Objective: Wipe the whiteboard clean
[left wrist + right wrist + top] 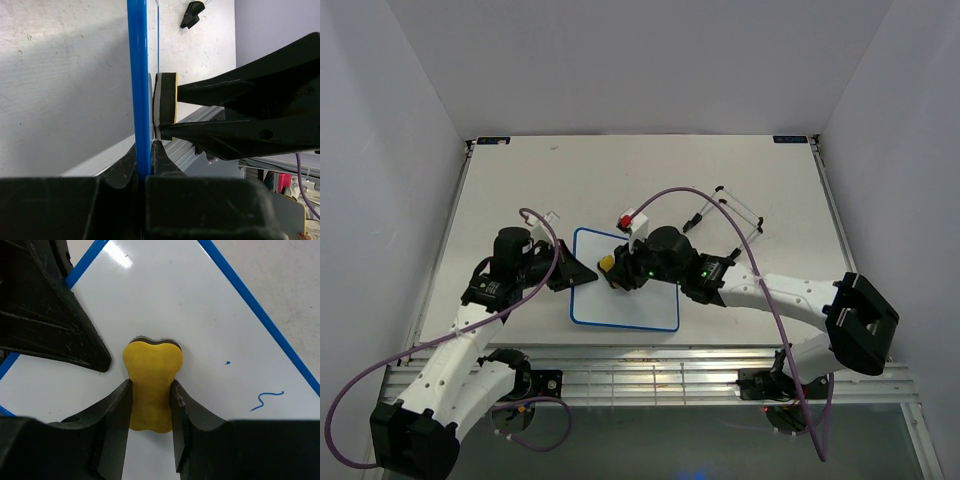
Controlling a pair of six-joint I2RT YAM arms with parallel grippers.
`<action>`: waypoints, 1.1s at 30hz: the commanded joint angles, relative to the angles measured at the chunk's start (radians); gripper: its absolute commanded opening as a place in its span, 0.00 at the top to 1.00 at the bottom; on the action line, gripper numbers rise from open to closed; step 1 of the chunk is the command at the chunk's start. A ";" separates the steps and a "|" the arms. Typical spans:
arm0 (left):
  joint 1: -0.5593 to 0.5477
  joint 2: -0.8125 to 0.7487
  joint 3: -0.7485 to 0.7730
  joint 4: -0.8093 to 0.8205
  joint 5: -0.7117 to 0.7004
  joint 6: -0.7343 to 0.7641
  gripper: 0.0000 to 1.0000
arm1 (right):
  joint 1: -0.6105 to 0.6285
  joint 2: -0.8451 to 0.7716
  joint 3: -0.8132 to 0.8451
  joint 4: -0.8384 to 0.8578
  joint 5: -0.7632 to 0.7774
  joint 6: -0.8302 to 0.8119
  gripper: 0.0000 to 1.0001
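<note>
The whiteboard (630,305) is held tilted above the table, white with a thin blue rim. My left gripper (582,275) is shut on its left rim; in the left wrist view the blue rim (140,90) runs up between the jaws of that gripper (145,150). My right gripper (616,272) is shut on the yellow peanut-shaped eraser (607,263) and presses it on the board's upper left part. In the right wrist view the eraser (151,385) sits between that gripper's fingers (150,405). A small blue squiggle (267,400) and a blue dot (227,362) show on the board (200,315).
A red and white cable clip sits on the right arm's wrist. A thin wire stand with black ends (730,212) lies at the back right. A purple cable (680,195) loops over the right arm. A slotted metal rail (650,375) runs along the table's near edge.
</note>
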 commanded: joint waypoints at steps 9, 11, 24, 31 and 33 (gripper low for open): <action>-0.012 -0.008 -0.011 0.010 0.061 0.116 1.00 | -0.210 0.025 -0.115 0.108 -0.184 0.042 0.78; -0.010 -0.010 -0.008 0.011 0.063 0.122 1.00 | -0.240 0.035 -0.127 0.076 -0.195 0.038 0.78; -0.010 -0.008 -0.006 0.014 0.072 0.142 1.00 | -0.267 0.097 -0.076 -0.119 -0.127 0.081 0.80; -0.010 -0.015 -0.009 0.019 0.055 0.136 1.00 | -0.160 0.117 0.050 -0.079 -0.289 0.154 0.80; -0.010 -0.018 -0.009 0.019 0.049 0.133 1.00 | -0.161 0.117 0.041 -0.030 -0.317 0.185 0.80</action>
